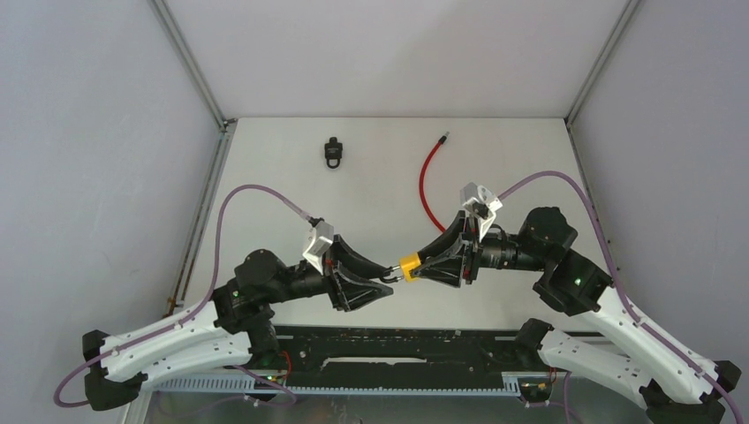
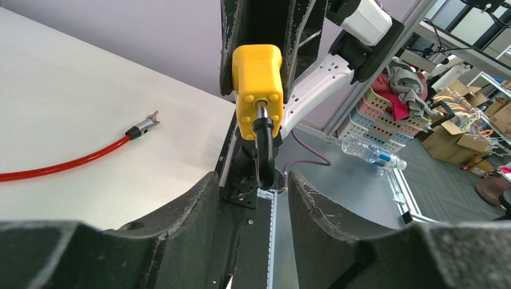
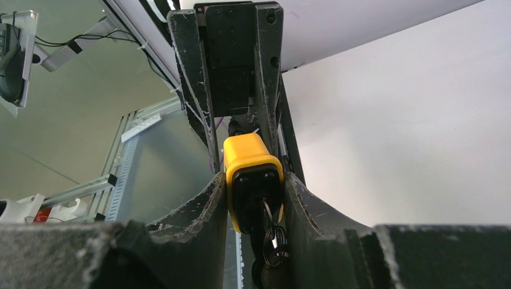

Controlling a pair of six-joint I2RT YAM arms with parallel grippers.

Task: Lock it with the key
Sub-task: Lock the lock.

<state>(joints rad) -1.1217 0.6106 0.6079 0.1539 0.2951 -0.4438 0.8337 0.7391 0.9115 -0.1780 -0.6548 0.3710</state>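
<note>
The white table (image 1: 371, 159) carries the lot, with the left arm (image 1: 177, 340) and the right arm (image 1: 618, 336) reaching in from its near corners and meeting above the middle of the near edge. The right gripper (image 1: 418, 267) has its two black fingers clamped on the flat sides of a yellow, block-shaped padlock (image 1: 408, 265), holding it clear of the surface. The left gripper (image 1: 389, 279) faces it from the other side. Its jaws stand partly apart, and from its wrist camera there is a gap on either side of what sits between the tips, so it grips nothing. A red, plastic-coated cable (image 1: 425, 181) with a metal end lies in a long curve on the far half of the table, right of centre. The padlock's long axis runs roughly along the near edge, left to right. Its black curved shackle (image 2: 263, 150) points left, with the loop's end just reaching in between the left fingers without touching them. The opposite, dark face points back into the right gripper's palm. A small black object (image 1: 332, 152) with a loop sits near the far edge, left of centre, too small to make out. A little bunch of metal keys on a ring (image 3: 274, 238) hangs from the padlock's dark face.
</note>
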